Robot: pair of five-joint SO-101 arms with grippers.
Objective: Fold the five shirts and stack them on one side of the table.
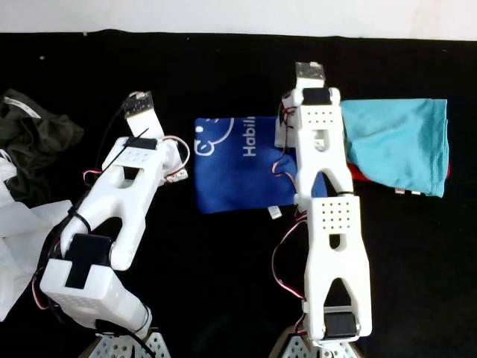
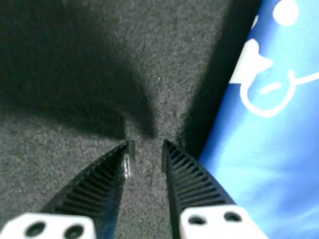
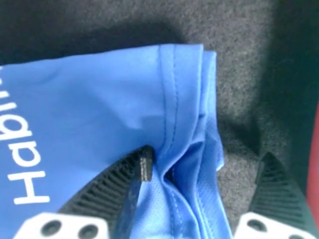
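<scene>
Black tbl (image 1: 223, 283) — 5 shirts: blue (image 1: 235, 179), teal (image 1: 395, 145), red (image 1: 361, 176), dk green (image 1: 33, 138), white (image 1: 19, 246).

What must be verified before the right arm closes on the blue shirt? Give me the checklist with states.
1. Right end effector open: ok.
2. Blue shirt hem between that end effector's fingers: ok.
3. Left end effector holding nothing, off the shirt: ok.
4. Teal shirt folded atop red shirt: ok.
5. Dark shirt and white shirt folded: not ok, both crumpled.
6. All blue layers caught: cannot tell.
</scene>
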